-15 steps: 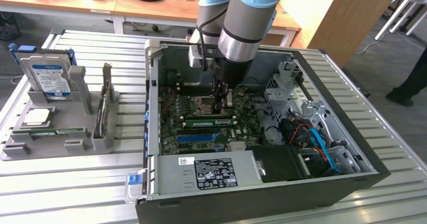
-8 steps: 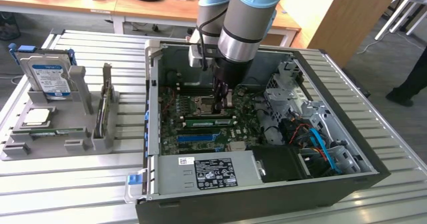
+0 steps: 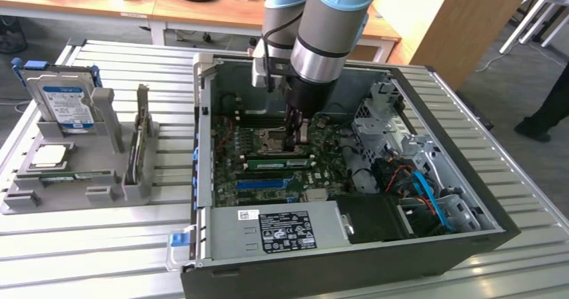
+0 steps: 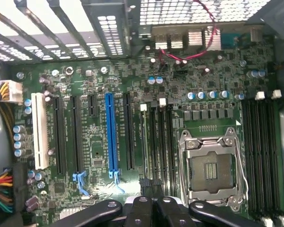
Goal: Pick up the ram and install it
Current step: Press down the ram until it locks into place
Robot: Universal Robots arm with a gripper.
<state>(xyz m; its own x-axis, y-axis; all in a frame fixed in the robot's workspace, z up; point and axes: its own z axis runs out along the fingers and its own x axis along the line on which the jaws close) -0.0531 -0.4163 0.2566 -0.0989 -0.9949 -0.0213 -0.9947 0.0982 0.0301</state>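
Observation:
The ram (image 3: 277, 162) is a narrow green stick standing on edge in a memory slot of the motherboard, inside the open computer case (image 3: 480, 246). In the wrist view the ram (image 4: 144, 142) shows as a thin green strip in the slot farthest from the CPU socket (image 4: 209, 170). My gripper (image 3: 300, 139) hangs inside the case over the board, close above one end of the ram. Its black fingers (image 4: 143, 210) are pressed together, and the gripper (image 4: 152, 185) is shut with nothing visible between them. I cannot tell whether the tips touch the ram.
A grey parts tray (image 3: 36, 202) stands on the exterior view's left with a hard drive (image 3: 60, 102), a dark expansion card (image 3: 140, 136) and a narrow green strip (image 3: 76, 175). A blue slot (image 4: 111, 137), cables (image 3: 422, 189) and the case walls surround the gripper.

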